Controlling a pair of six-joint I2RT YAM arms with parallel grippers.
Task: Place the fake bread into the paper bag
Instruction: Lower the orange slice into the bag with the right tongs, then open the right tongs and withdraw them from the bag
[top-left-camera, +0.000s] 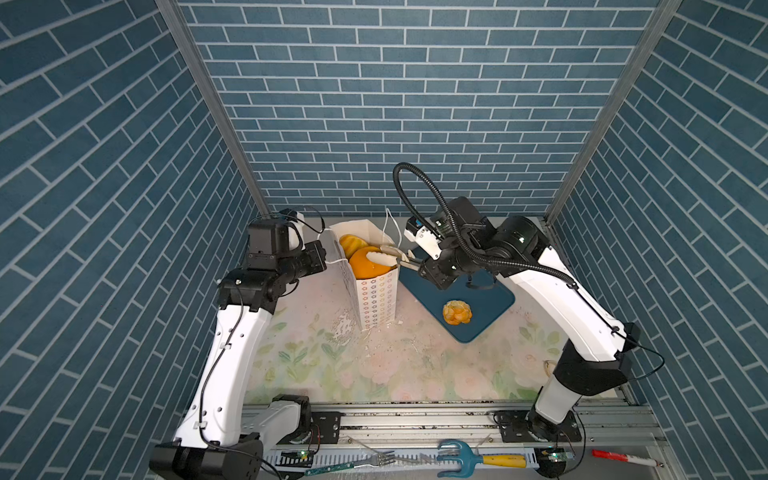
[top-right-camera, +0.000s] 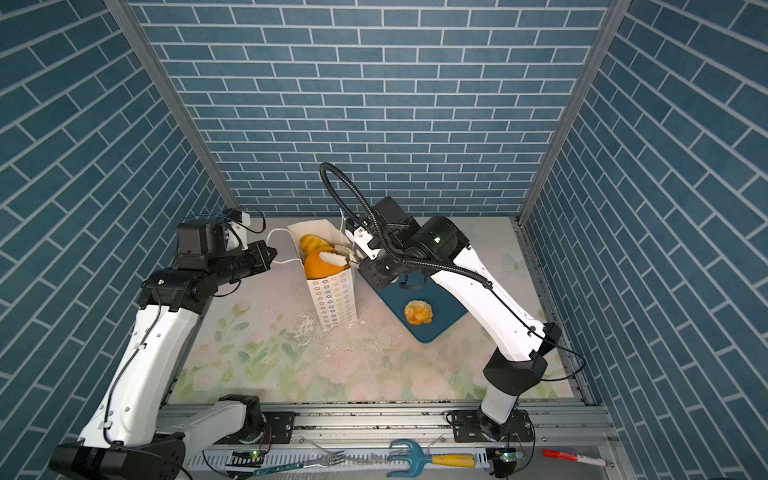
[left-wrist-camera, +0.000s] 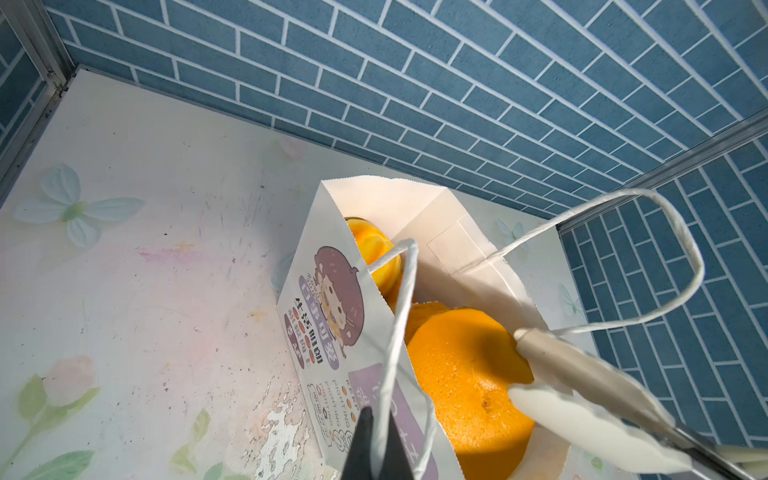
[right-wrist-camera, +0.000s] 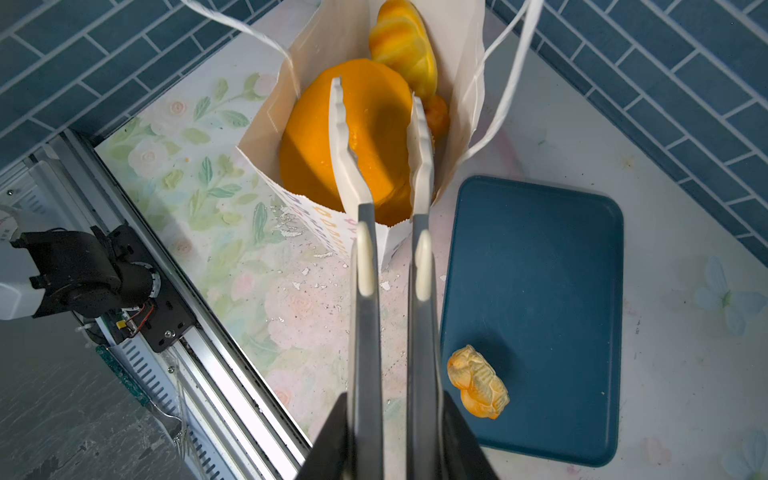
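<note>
The white paper bag (top-left-camera: 376, 299) (top-right-camera: 332, 301) stands upright mid-table with its mouth open. Inside it lie a thick round cake (top-left-camera: 368, 262) (right-wrist-camera: 357, 133), an oval loaf (right-wrist-camera: 405, 45) (left-wrist-camera: 374, 249) and a smaller piece (right-wrist-camera: 438, 116). A knotted bun (top-left-camera: 456, 312) (right-wrist-camera: 478, 382) lies on the blue tray (top-left-camera: 486, 303). My left gripper (left-wrist-camera: 380, 449) (top-left-camera: 322, 259) is shut on the bag's near cord handle (left-wrist-camera: 399, 324). My right gripper (right-wrist-camera: 386, 436) (top-left-camera: 419, 266) is shut on metal tongs (right-wrist-camera: 365, 257). Their white tips stand slightly apart over the round cake's top, inside the bag's mouth.
The bag's far handle (left-wrist-camera: 665, 257) loops free above the tongs. On the front rail lie a fork (top-left-camera: 374, 457), a blue hand rake with a yellow handle (top-left-camera: 478, 459) and a red marker (top-left-camera: 619, 457). Brick-patterned walls close in three sides.
</note>
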